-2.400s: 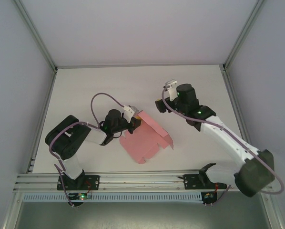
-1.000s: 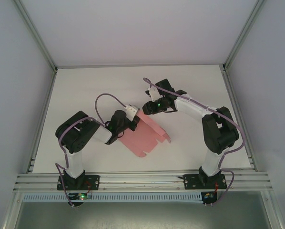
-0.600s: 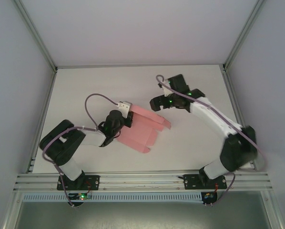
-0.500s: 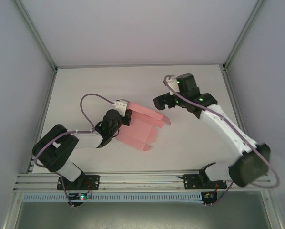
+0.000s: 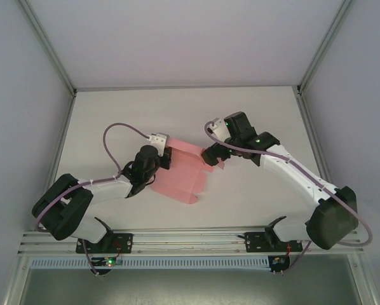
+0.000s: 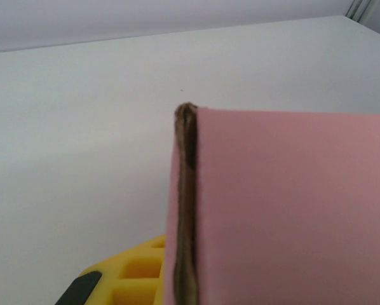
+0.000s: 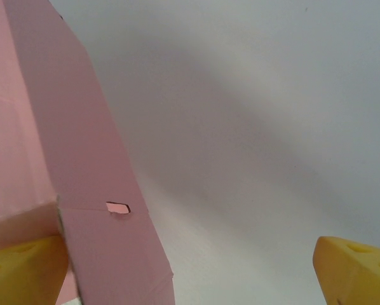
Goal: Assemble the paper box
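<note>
The left gripper (image 5: 164, 159) pinches the paper box (image 5: 180, 176) by its edge between its fingers (image 6: 136, 276) to steady it, while the right gripper (image 5: 210, 155) holds its fingers (image 7: 21, 270) wide, a slotted flap (image 7: 114, 254) between them for folding.

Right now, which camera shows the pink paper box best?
The top external view: the whole paper box shows there, flaps included. The left wrist view gives one close panel and its edge; the right wrist view, a strip with a small slot.
</note>
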Robot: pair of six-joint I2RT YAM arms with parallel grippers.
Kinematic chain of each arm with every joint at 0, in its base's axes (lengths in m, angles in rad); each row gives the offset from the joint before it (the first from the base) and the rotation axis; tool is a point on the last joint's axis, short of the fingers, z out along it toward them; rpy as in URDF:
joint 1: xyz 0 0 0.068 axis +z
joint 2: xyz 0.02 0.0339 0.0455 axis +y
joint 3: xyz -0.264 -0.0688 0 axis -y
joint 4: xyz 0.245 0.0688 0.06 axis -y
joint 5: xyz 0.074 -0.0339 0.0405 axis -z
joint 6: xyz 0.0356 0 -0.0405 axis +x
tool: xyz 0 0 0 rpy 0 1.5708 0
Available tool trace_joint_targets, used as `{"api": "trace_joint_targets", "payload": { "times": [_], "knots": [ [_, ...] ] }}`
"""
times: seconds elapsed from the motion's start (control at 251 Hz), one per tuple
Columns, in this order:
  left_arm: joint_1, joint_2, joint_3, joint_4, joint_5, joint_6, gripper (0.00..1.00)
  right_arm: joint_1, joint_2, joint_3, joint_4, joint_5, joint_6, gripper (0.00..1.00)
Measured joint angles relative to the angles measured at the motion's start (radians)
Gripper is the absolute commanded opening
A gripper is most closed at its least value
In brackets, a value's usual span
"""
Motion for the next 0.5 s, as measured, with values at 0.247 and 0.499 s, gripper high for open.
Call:
{"api": "trace_joint_targets", "payload": {
  "times": [0.247, 0.499],
  "knots": [
    [0.015, 0.001, 0.002, -0.016, 0.018, -0.061, 0.00, 0.042, 0.047, -0.055, 0.192, -0.018, 0.037, 0.98],
    [0.015, -0.033, 0.019, -0.048, -0.006, -0.183, 0.00, 0.043, -0.080, -0.154, 0.380, 0.103, 0.097, 0.98]
  ]
}}
